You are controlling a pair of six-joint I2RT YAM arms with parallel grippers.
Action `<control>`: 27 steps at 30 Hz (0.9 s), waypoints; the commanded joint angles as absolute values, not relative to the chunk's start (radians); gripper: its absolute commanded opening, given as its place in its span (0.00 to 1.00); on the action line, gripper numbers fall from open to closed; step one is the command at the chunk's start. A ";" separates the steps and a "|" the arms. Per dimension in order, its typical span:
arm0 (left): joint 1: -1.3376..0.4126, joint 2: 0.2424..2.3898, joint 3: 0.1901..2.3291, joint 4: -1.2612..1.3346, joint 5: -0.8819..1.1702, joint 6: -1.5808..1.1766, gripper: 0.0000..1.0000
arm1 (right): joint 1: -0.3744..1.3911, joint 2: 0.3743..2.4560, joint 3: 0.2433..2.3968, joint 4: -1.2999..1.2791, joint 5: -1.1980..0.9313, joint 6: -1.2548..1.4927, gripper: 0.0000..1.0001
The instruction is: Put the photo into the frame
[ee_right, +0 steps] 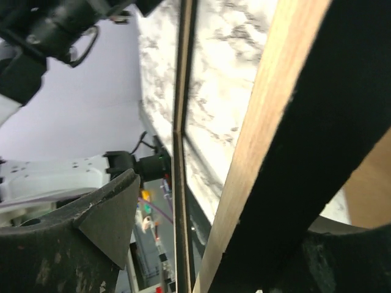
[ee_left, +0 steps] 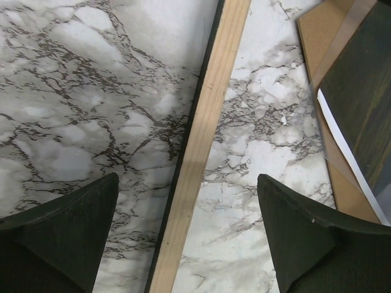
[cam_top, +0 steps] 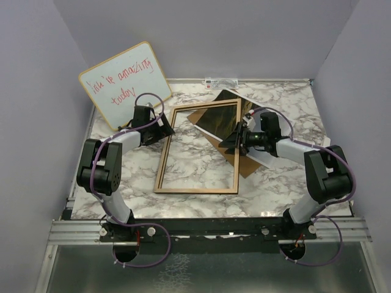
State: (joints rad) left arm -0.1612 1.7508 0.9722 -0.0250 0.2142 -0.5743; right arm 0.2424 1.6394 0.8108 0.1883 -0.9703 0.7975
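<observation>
The frame point(cam_top: 164, 160) lies tilted on the marble table, its right side raised, with its light wood face up. Its right rail is over the dark photo point(cam_top: 219, 119), which lies on a brown board point(cam_top: 259, 162). My left gripper point(cam_top: 164, 127) hangs over the left rail, open. In the left wrist view that rail point(ee_left: 201, 140) runs between the spread fingers of the left gripper point(ee_left: 186, 207) without touching them, and the photo point(ee_left: 360, 110) shows at the right edge. My right gripper point(cam_top: 234, 139) straddles the right rail. In the right wrist view the right gripper point(ee_right: 214, 244) is open, with the rail point(ee_right: 293, 122) close to the right finger and well apart from the left one.
A wood-edged whiteboard point(cam_top: 125, 82) with red handwriting leans against the back left wall. Purple-grey walls close the table on three sides. The brown board point(ee_left: 317, 36) sticks out past the photo toward the front and left.
</observation>
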 commanded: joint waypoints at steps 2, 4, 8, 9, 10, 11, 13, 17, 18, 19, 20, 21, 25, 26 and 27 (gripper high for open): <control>-0.157 1.783 0.960 -0.140 0.098 -0.499 0.96 | 0.247 1.633 0.788 0.011 -0.724 0.662 0.73; -0.157 1.777 0.957 -0.142 0.099 -0.500 0.96 | 0.247 1.616 0.791 -0.059 -0.621 0.641 0.74; -0.156 1.781 0.961 -0.141 0.129 -0.484 0.96 | 0.247 1.585 0.816 -0.173 -0.457 0.601 0.75; -0.156 1.786 0.964 -0.141 0.133 -0.475 0.96 | 0.247 1.582 0.828 -0.213 -0.408 0.597 0.75; -0.156 1.789 0.966 -0.141 0.135 -0.470 0.96 | 0.247 1.583 0.849 -0.266 -0.357 0.596 0.75; -0.156 1.793 0.970 -0.143 0.137 -0.464 0.96 | 0.247 1.584 0.880 -0.313 -0.319 0.590 0.75; -0.156 1.801 0.977 -0.143 0.148 -0.457 0.96 | 0.247 1.583 0.914 -0.386 -0.238 0.591 0.75; -0.156 1.819 0.996 -0.139 0.168 -0.454 0.94 | 0.247 1.585 0.931 -0.388 -0.187 0.579 0.75; -0.157 1.824 0.999 -0.139 0.168 -0.453 0.93 | 0.247 1.603 0.937 -0.373 -0.204 0.572 0.74; -0.157 1.829 1.003 -0.139 0.168 -0.450 0.91 | 0.247 1.626 0.949 -0.368 -0.224 0.569 0.72; -0.156 1.833 1.004 -0.138 0.166 -0.450 0.90 | 0.247 1.653 0.963 -0.364 -0.250 0.564 0.69; -0.156 1.834 1.003 -0.135 0.163 -0.449 0.88 | 0.247 1.678 0.973 -0.356 -0.277 0.561 0.64; -0.156 1.833 0.987 -0.118 0.169 -0.459 0.80 | 0.255 1.726 0.987 -0.320 -0.343 0.562 0.53; -0.156 1.834 0.985 -0.117 0.178 -0.461 0.78 | 0.257 1.735 0.990 -0.318 -0.359 0.558 0.51; -0.156 1.836 0.984 -0.117 0.191 -0.464 0.76 | 0.259 1.742 0.995 -0.320 -0.376 0.553 0.50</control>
